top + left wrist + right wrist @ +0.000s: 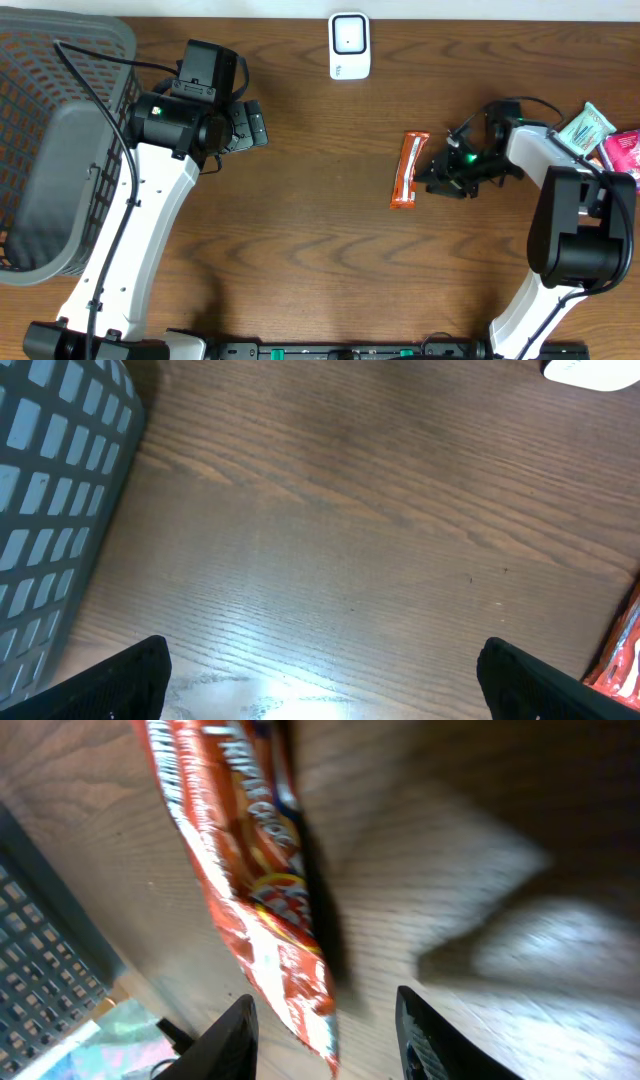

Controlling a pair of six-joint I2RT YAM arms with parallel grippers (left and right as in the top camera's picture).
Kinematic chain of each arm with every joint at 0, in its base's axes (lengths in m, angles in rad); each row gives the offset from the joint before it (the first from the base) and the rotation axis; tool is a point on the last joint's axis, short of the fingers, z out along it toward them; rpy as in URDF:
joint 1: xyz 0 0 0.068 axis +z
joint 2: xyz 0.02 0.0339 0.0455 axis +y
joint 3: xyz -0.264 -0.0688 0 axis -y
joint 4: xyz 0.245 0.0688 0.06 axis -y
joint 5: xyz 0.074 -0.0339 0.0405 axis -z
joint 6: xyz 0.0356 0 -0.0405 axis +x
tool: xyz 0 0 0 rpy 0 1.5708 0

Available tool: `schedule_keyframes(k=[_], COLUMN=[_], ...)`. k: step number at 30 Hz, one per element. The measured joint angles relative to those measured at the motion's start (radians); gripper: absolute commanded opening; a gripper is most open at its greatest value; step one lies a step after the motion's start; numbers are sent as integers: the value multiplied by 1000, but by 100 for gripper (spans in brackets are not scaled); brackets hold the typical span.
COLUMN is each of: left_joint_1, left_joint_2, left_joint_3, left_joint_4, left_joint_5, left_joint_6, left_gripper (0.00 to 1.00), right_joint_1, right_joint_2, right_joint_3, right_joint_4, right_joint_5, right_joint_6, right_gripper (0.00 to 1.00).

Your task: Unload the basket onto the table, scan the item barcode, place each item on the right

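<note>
Wrapper point(250, 890) seemingly beside right end effector point(325, 1005)

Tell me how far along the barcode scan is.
Done: nothing visible yet. In hand: the open right hand is beside the orange snack bar, which lies on the table. Left: grip it, carry it to the white scanner at the far edge, show its barcode. The left hand is open, empty.

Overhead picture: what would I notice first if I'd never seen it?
Probably the bright orange snack wrapper lying in the middle of the brown table, with the right end effector right beside it. After that, the big grey basket on the left edge and the small white scanner at the top.
</note>
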Motion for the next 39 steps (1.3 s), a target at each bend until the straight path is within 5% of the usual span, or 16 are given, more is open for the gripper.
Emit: schedule_keyframes(k=[3, 6, 16, 28, 33, 36, 39], left_joint_1=[0, 0, 0, 0, 0, 0, 0], left_joint_2=[0, 0, 0, 0, 0, 0, 0], left_joint_3=[0, 0, 0, 0, 0, 0, 0], left_joint_4=[0, 0, 0, 0, 0, 0, 0], left_joint_5=[0, 0, 0, 0, 0, 0, 0], left_joint_6=[0, 0, 0, 0, 0, 0, 0], left_gripper=[98, 98, 98, 98, 98, 98, 98], right_joint_1=[-1, 6, 141, 223, 213, 208, 224], right_joint_2=[-6, -48, -121, 0, 3, -4, -33], right_joint_3=[30, 54, 85, 87, 137, 275, 348], right_joint_4=[-51, -45, 172, 301, 192, -16, -141], right_joint_5=[9, 15, 243, 551, 584, 569, 529], right_joint_6=[3, 3, 118, 259, 254, 225, 171], right_gripper=[27, 1, 1, 1, 1, 12, 10])
